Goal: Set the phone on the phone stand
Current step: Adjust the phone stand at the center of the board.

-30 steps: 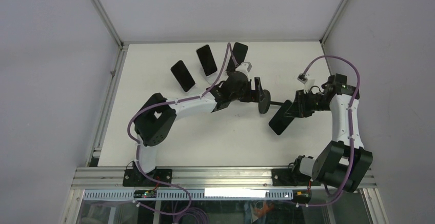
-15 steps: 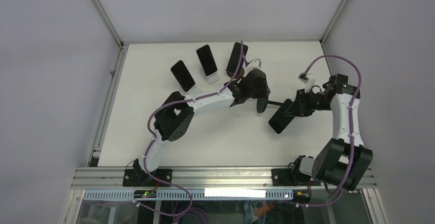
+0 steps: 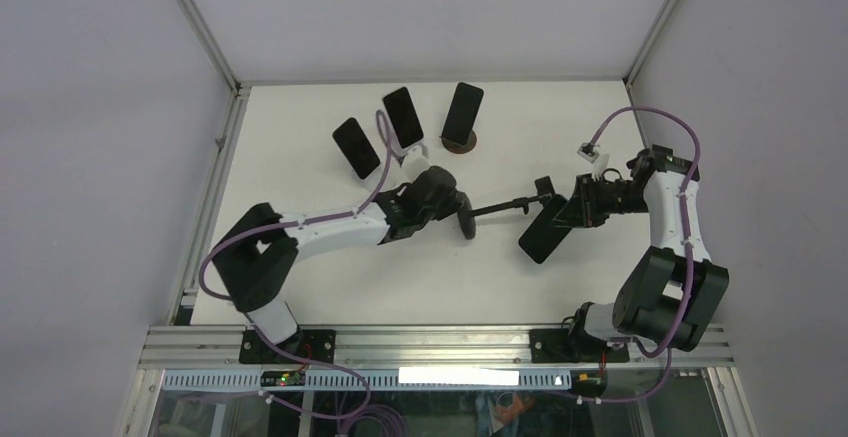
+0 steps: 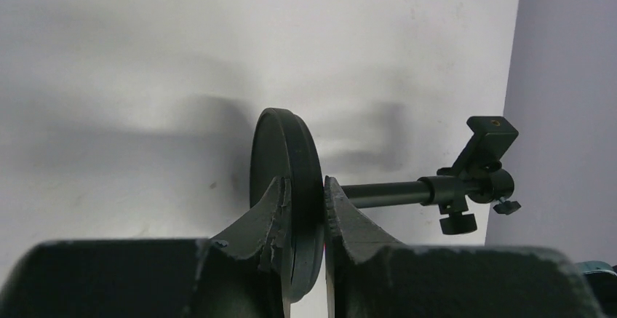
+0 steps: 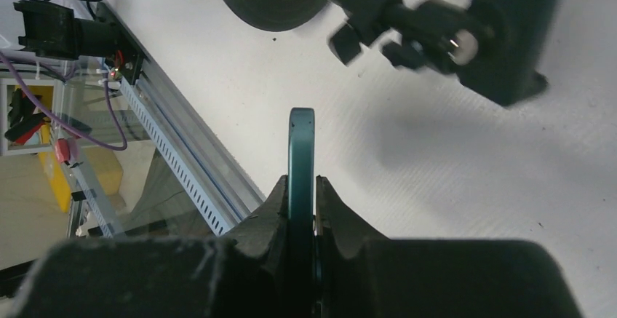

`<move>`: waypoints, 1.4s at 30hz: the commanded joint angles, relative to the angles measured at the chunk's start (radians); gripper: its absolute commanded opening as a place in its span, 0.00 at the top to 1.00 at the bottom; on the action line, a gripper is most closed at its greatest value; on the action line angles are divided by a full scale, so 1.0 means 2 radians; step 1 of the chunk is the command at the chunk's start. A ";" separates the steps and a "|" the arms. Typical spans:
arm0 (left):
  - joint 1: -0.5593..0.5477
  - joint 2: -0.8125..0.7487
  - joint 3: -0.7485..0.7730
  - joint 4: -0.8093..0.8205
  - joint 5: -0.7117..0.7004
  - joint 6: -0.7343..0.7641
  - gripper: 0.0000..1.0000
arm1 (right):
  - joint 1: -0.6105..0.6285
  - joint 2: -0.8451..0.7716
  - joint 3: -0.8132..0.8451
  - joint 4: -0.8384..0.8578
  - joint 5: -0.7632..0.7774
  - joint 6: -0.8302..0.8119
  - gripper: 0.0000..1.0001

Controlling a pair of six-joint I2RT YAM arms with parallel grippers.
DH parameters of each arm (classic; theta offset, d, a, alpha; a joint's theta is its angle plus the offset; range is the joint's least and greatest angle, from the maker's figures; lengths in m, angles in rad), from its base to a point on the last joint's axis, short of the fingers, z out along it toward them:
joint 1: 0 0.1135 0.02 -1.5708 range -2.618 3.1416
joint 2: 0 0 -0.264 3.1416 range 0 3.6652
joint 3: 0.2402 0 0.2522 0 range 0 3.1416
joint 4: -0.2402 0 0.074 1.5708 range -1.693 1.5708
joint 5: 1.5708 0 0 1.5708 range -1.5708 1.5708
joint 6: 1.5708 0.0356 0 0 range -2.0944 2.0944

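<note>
Phone (image 3: 540,238): a thin, rigid slab, presumably glass-faced, so judged light but slick and fragile if dropped. Right jaws are closed tight across its thickness near one end, with its teal edge (image 5: 302,154) showing between them in the wrist view. It is held right of centre above the surface (image 3: 450,282), just beside the clamp head (image 3: 541,193) of the stand (image 3: 497,207). The stand is tipped on its side. Left jaws are pinched shut on the rim of its round base (image 4: 285,159), and the rod runs level toward the phone. Whether the base touches the surface I cannot tell. The base looks dense and the rod stiff, so with a rim grip the long rod acts as a lever and may twist in the jaws. The phone is best held across its flat faces at the end away from the clamp, leaving the other end free to seat. Three other phones (image 3: 403,117) stand upright at the back.
</note>
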 commanded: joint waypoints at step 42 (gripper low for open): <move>-0.003 -0.160 -0.385 0.053 -0.047 -0.190 0.70 | 0.124 0.030 0.040 0.073 0.003 0.043 1.00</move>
